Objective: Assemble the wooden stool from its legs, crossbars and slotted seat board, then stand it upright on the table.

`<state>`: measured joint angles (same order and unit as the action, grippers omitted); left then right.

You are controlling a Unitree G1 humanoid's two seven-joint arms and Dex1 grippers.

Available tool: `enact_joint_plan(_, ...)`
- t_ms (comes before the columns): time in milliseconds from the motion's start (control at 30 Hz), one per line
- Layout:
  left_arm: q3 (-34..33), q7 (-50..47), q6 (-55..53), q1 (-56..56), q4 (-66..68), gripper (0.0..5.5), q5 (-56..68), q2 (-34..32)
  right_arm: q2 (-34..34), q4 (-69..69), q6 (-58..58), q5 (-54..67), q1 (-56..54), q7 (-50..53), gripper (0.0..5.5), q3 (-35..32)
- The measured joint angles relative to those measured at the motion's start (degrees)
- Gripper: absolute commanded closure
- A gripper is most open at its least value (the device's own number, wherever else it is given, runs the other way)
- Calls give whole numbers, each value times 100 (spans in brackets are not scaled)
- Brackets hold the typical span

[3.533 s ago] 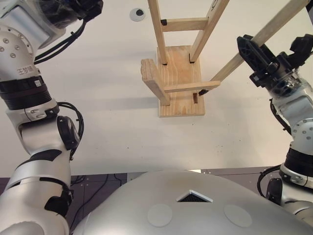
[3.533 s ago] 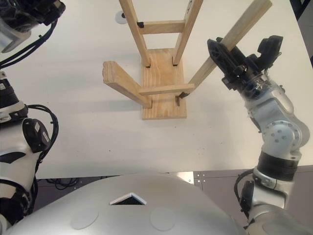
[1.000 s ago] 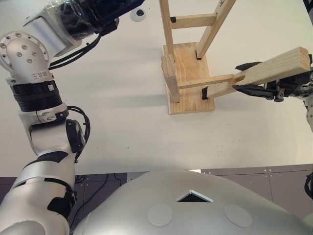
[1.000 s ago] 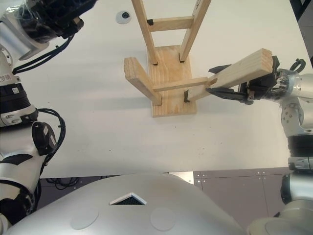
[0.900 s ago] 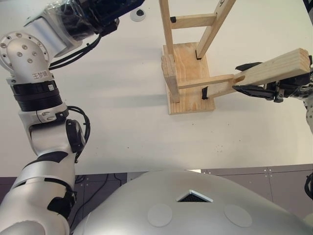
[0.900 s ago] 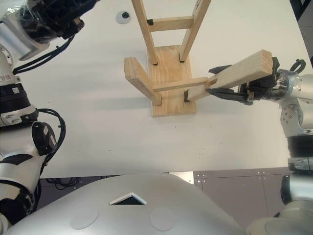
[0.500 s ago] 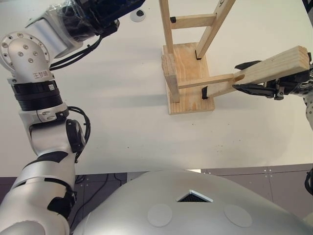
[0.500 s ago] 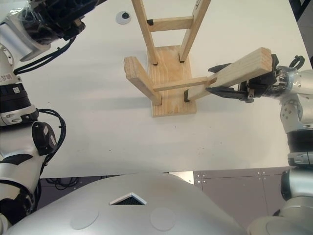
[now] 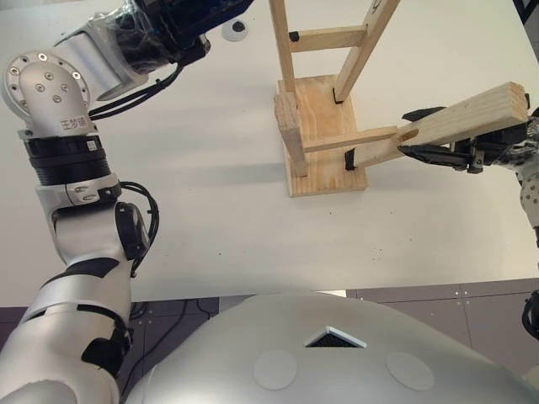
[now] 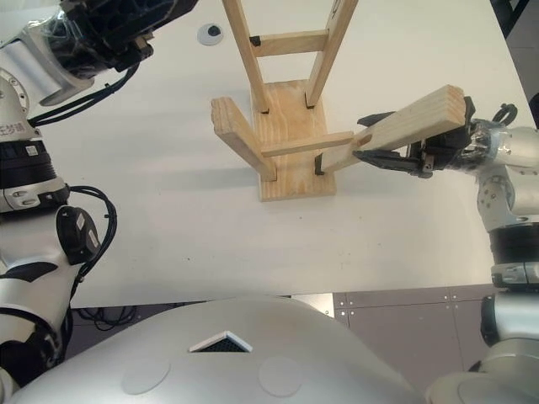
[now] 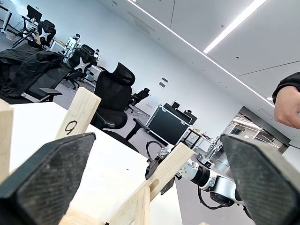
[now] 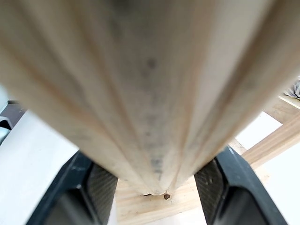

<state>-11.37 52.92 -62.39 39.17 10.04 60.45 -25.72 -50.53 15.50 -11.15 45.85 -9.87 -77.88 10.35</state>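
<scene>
- The right pincer (image 9: 431, 135) is clamped on a slanted pale wooden leg (image 9: 476, 109), its black pads (image 12: 101, 187) pressing the leg from both sides. The leg's foot meets the flat rectangular wooden seat board (image 9: 320, 105) at its near right slot.
- To seat it well, I judge the leg should be swung slowly towards upright with its foot kept in the slot. The thin near crossbar (image 9: 345, 140) ties it to the leaning near left leg (image 9: 290, 139) and could pop loose.
- Pressing down only once the foot sits square to the slot should avoid jamming.
- The left pincer (image 11: 157, 159) hangs to the left of the far legs, its fingers wide apart and holding nothing; it could steady the board.
- Count:
  - four legs: the held one, the leaning one and two upright far legs (image 9: 282, 42) (image 9: 366, 38)
  - two crossbars, counting the far crossbar (image 9: 330, 38)
  - one seat board
  - one small round grey disc (image 9: 238, 28) on the white bench (image 9: 210, 194)
</scene>
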Motion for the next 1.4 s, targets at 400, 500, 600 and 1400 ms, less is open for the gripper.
enact_joint_plan(400, -4, 9, -61, 261, 441, 59, -4, 134, 976, -1163, 0, 136, 782, 1554, 344, 682)
enact_joint_plan(500, -4, 10, -62, 262, 474, 59, -5, 134, 968, -1224, -44, 118, 772, 1650, 344, 771)
enact_joint_plan(600, -4, 11, -62, 262, 473, 59, -5, 134, 935, -1188, -62, 54, 659, 1626, 344, 792)
enact_joint_plan(1400, -341, -513, -56, -147, -353, 59, 261, 364, 429, -1215, 1186, -622, -1638, 723, 344, 1666)
